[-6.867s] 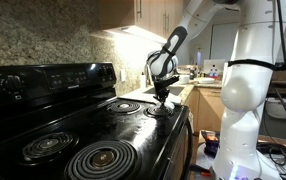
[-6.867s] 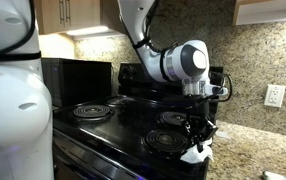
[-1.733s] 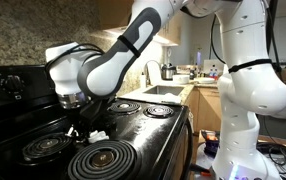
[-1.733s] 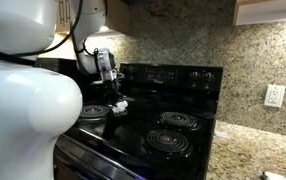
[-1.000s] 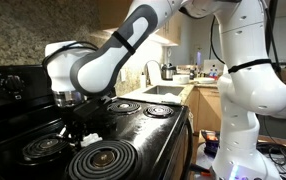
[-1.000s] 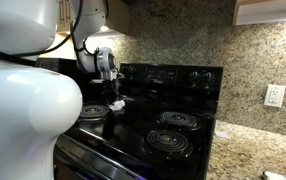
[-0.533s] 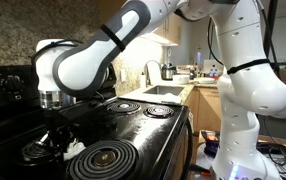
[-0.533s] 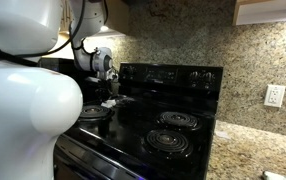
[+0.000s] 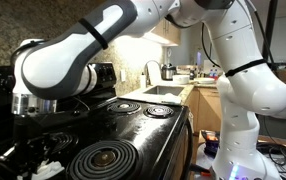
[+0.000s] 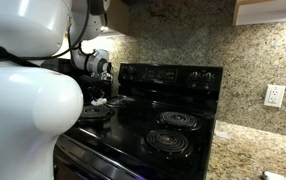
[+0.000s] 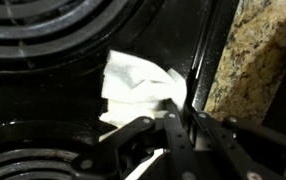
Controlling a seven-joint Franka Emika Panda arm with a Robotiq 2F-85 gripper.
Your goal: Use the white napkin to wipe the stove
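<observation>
**Visitor:** Wrist view, left to right, please.

**Onlooker:** Item one: upper coil burner (image 11: 43,25) and lower coil burner (image 11: 23,165), far left on the stove (image 11: 53,108). Item two: the white napkin (image 11: 135,82), crumpled, lying on the glossy black strip between the coils. Item three: the gripper (image 11: 177,110), jaws pinched tight on the napkin's right-hand edge, with the wad spreading out ahead of the tips. Item four: granite counter (image 11: 258,60), far right.

**Visitor:** And the wiping?

**Onlooker:** My judgement: press the wad flat and drag it in even strokes. Steer between the coils so the paper doesn't snag or tear loose.
</observation>
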